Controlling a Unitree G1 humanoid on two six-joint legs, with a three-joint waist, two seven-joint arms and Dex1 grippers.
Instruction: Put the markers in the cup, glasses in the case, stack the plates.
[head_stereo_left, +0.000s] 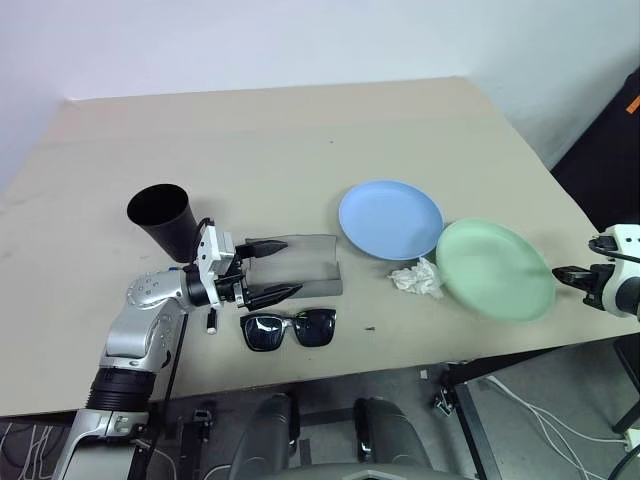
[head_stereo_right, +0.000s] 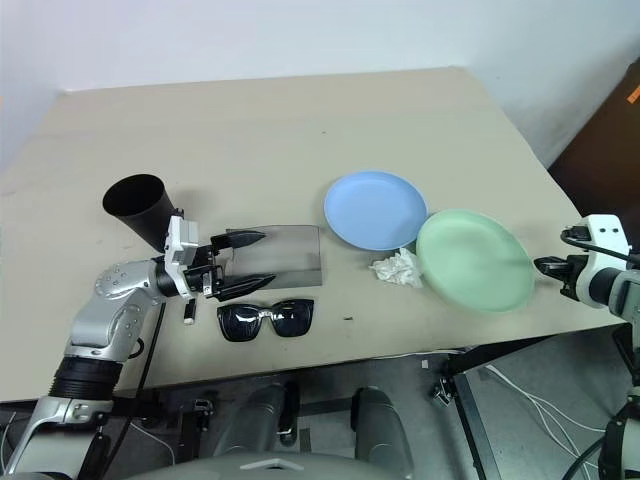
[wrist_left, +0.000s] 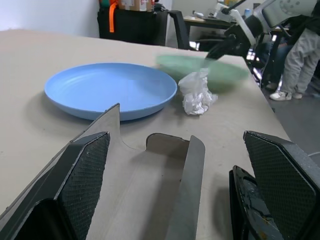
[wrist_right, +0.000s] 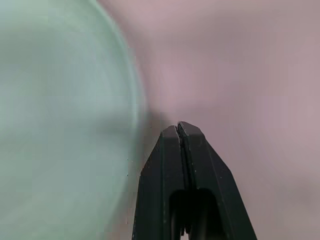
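The black cup stands at the table's left. Beside it my left gripper is open, its two fingers either side of the left end of the grey case, which lies open. The glasses lie just in front of the case. A short end of one marker shows below my left hand. The light blue plate and the mint green plate lie side by side at the right. My right gripper is shut just off the green plate's right rim, with nothing between its fingers.
A crumpled white tissue lies between the two plates at their near side. The green plate sits close to the table's right edge. Behind the objects the beige table top stretches bare to the wall.
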